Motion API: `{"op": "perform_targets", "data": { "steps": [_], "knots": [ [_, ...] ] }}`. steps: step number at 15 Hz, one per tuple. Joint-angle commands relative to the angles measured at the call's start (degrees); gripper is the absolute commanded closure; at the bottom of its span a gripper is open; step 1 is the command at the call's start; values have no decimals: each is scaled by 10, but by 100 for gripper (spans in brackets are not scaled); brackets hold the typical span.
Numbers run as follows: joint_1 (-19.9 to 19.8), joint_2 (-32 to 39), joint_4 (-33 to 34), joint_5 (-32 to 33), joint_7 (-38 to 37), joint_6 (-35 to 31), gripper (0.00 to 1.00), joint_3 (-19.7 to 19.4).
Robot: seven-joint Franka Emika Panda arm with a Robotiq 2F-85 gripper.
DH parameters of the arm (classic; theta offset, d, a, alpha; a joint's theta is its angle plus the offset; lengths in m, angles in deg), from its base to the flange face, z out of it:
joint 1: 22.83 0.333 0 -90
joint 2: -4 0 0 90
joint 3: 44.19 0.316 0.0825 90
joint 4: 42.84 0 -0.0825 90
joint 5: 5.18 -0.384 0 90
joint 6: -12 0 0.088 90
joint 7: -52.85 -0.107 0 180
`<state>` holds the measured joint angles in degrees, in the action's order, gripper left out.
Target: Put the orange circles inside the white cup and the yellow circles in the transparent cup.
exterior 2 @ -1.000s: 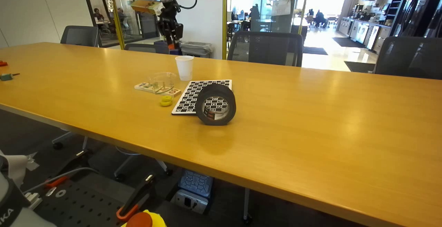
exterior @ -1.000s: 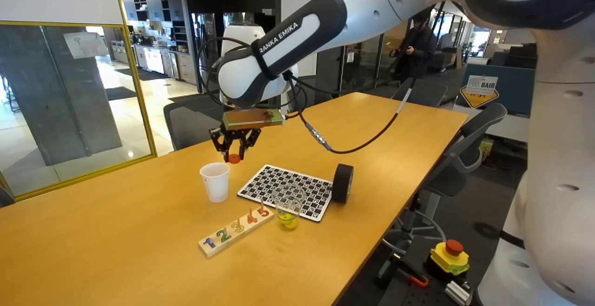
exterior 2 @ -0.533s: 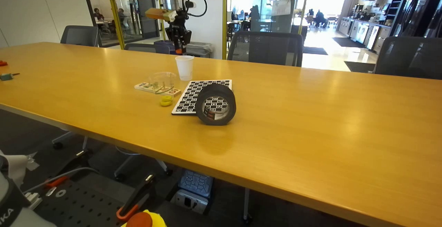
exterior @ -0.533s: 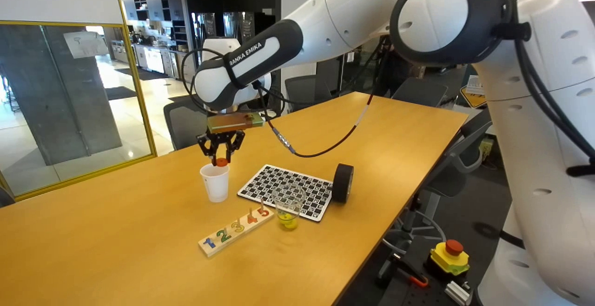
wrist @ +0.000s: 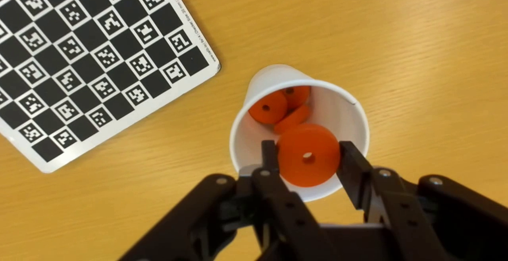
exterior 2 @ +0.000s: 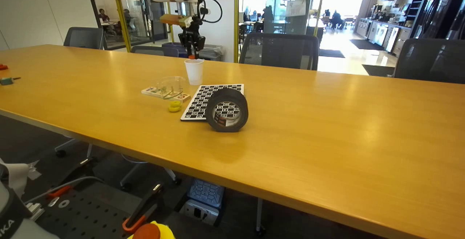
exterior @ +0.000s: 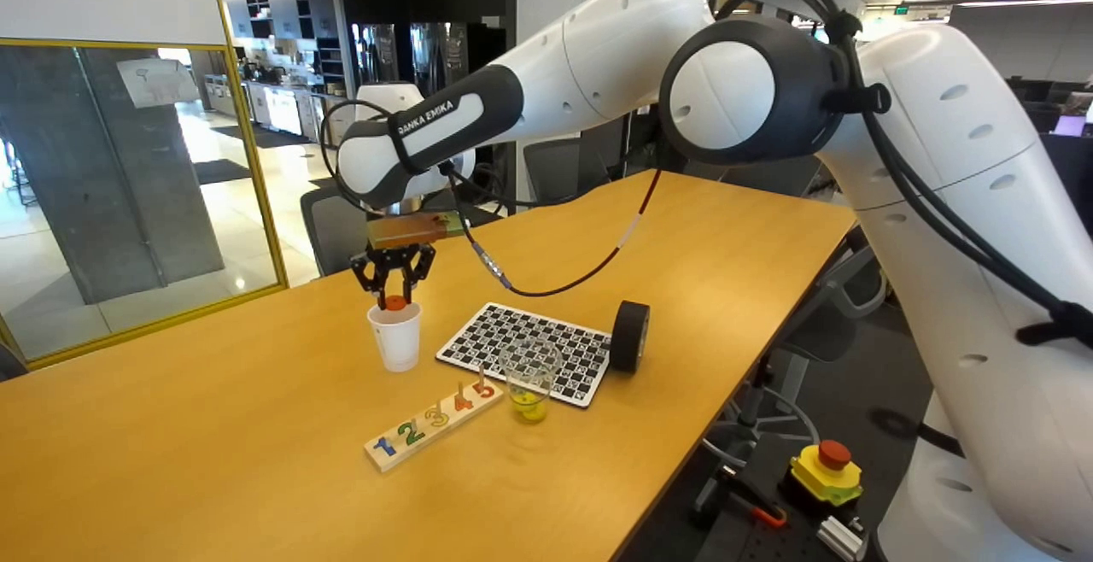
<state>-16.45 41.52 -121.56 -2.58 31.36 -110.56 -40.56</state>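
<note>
Has come across and slightly down in the last second, to over the mouth of the white cup point(exterior: 399, 341), toward the far long edge of the desk point(exterior 2: 345, 130) in an exterior view, with the pincer point(exterior: 395, 299) clamped on an orange disc point(wrist: 308, 142) at or just above the rim. Would join, if dropped, three more orange discs point(wrist: 274, 113) lying inside, in the wrist view. Most likely lined up, with only the release left for this disc. Looks well along otherwise, with yellow discs point(exterior: 530, 410) apparently low in the transparent cup point(exterior: 529, 361).
</note>
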Motion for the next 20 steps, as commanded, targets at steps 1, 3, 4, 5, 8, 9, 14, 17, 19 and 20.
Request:
{"op": "perform_targets", "data": {
  "steps": [1, 3, 4, 5, 8, 9, 14, 17, 19, 20],
  "knots": [
    [6, 20, 50, -21, 18, 42, 33, -9],
    [9, 8, 43, -15, 17, 69, 26, -13],
    [11, -7, 28, -10, 17, 80, 19, -15],
    [11, -21, 13, -8, 18, 87, 10, -16],
    [9, -101, -64, 3, 42, 126, 0, -19],
    [9, -125, -84, 8, 51, 143, 0, -19],
    [0, -265, -224, 23, 115, 180, 0, -11],
    [-3, -347, -315, 28, 130, 166, 0, -8],
    [-6, -401, -375, 28, 139, 158, 0, -7],
    [-7, -429, -406, 29, 144, 151, 0, -6]
  ]
}}
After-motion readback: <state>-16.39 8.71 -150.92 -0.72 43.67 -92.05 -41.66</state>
